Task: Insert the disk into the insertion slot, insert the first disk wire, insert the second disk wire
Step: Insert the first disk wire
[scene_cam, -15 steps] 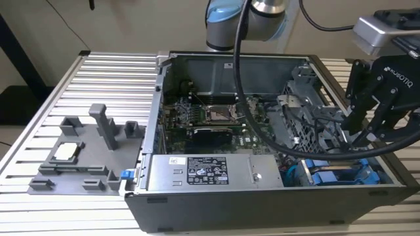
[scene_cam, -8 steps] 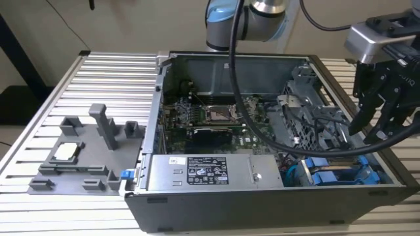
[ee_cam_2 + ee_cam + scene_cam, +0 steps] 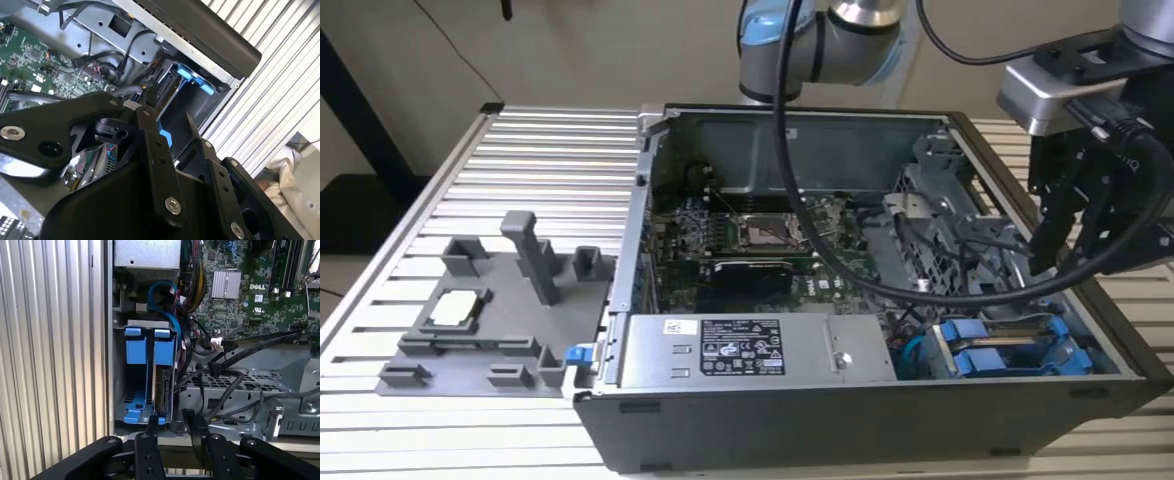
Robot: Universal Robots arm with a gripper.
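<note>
The disk (image 3: 163, 386) stands on edge inside the insertion slot (image 3: 134, 397), a grey perforated cage. Its blue carrier tabs (image 3: 149, 346) stick out of the cage mouth. In the exterior view the same blue tabs (image 3: 998, 350) sit in the case's near corner, on the exterior view's right. My gripper (image 3: 172, 424) hovers just outside the cage mouth, open, with nothing visible between its black fingers (image 3: 152, 426). It also appears in the second wrist view (image 3: 169, 127) and the exterior view (image 3: 1057, 255). Loose black wires (image 3: 227, 356) with a white plug (image 3: 216, 344) lie beside the cage.
The open computer case (image 3: 854, 420) holds a green motherboard (image 3: 761, 250) and a grey power-supply box (image 3: 740, 348). A blue cable (image 3: 165, 289) loops near the supply. A grey fixture tray (image 3: 480, 320) lies on the slatted table (image 3: 520, 150) at the exterior view's left.
</note>
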